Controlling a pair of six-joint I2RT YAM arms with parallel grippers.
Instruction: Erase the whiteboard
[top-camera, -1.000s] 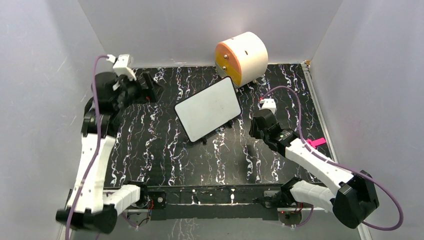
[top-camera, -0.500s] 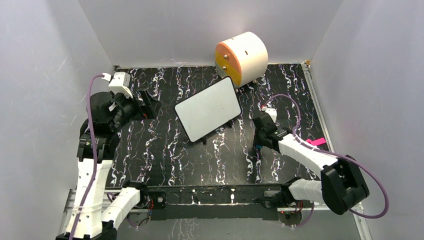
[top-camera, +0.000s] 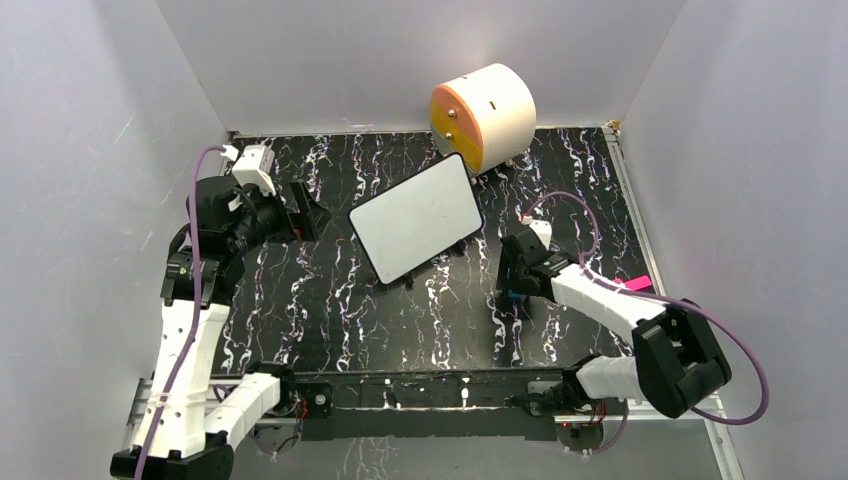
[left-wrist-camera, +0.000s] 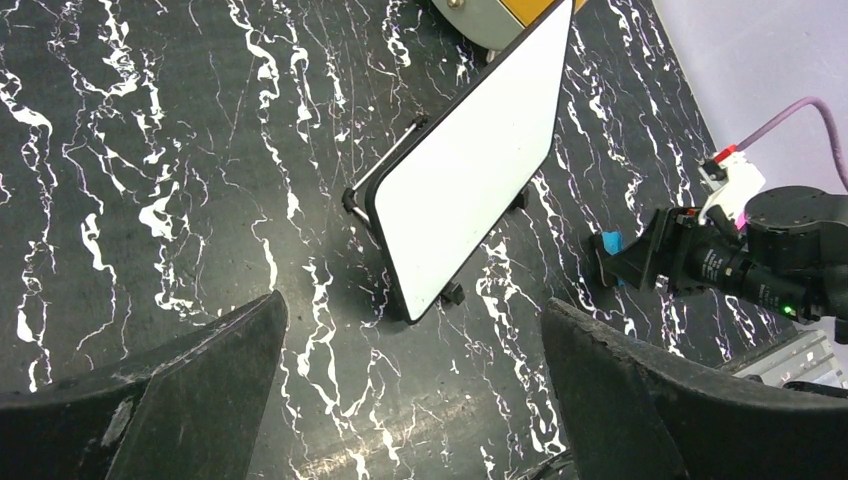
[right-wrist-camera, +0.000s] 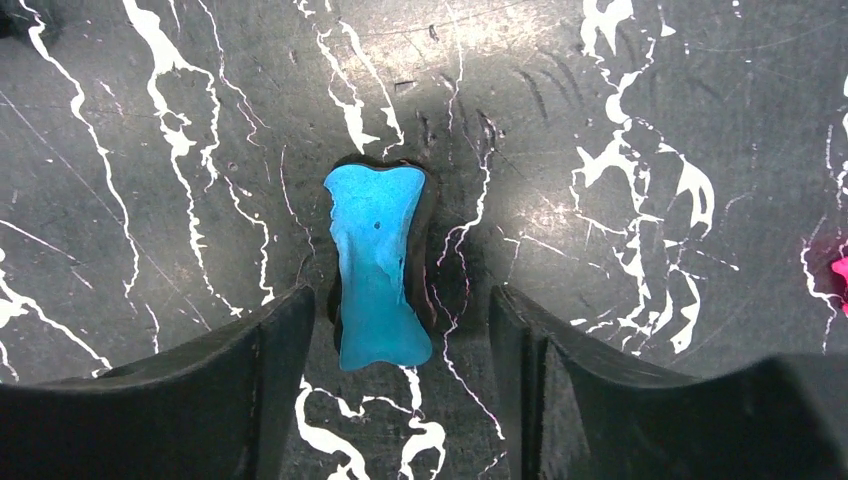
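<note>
Whiteboard (top-camera: 416, 217), long axis diagonal, near-left — far-right

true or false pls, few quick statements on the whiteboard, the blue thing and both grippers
1. The right gripper has its open jaws on either side of the blue block. True.
2. The left gripper grips the whiteboard. False: it is open and apart from it.
3. The blue block rests on the whiteboard. False: it lies on the table.
4. The round drawer unit stands behind the whiteboard. True.
</note>
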